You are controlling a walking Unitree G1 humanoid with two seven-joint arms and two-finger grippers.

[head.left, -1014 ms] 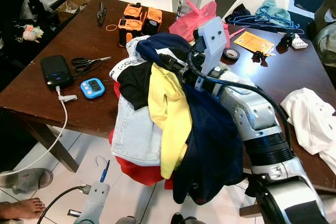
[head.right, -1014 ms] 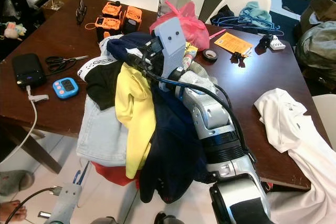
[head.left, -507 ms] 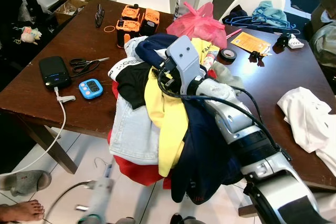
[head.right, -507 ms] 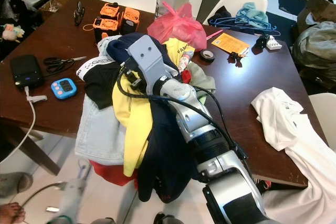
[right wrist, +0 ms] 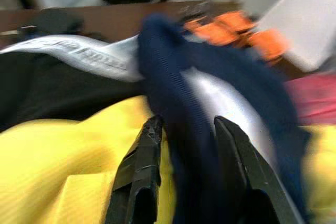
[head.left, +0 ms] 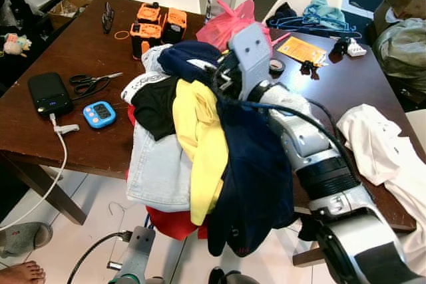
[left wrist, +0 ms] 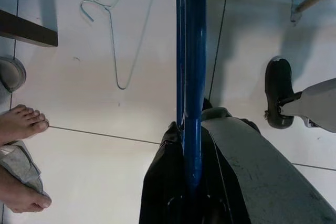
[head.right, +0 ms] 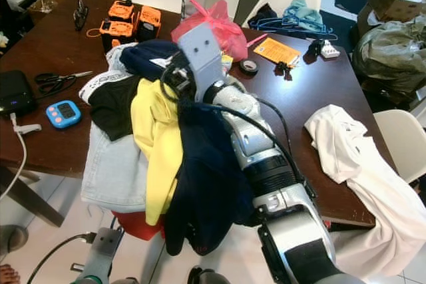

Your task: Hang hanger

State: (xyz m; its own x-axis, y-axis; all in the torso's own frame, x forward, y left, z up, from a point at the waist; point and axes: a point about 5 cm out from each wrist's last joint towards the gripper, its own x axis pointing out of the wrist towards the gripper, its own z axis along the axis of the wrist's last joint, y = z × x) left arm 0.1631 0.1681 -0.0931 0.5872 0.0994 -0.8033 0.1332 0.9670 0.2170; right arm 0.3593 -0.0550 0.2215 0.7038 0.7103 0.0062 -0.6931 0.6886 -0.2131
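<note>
A blue hanger (left wrist: pixel 190 77) runs straight out between the fingers of my left gripper (left wrist: pixel 191 129), which is shut on it low over the white floor, below the table's near edge (head.left: pixel 136 257). A thin wire hanger (left wrist: pixel 113 40) lies on the tiles beside it. My right arm (head.left: pixel 313 144) reaches over a heap of clothes at the table edge: denim (head.left: pixel 160 164), yellow (head.left: pixel 200 131), black and red pieces. A navy garment (head.left: pixel 256 171) lies beneath that arm. My right gripper (right wrist: pixel 184 129) is open over a fold of the navy cloth.
The brown table (head.left: pixel 80 51) holds a power bank (head.left: pixel 48 93), scissors (head.left: pixel 90 81), a blue timer (head.left: pixel 98 114), orange battery packs (head.left: pixel 156 21), a pink bag (head.left: pixel 229 24) and white cloth (head.left: pixel 373 144). More blue hangers (head.left: pixel 319 24) lie on a far chair. A person's bare foot (left wrist: pixel 21 124) is near.
The whole view has shifted, so the camera moved. My right wrist swung left over the pile half a second ago and is now back toward the right. The left arm stays low.
</note>
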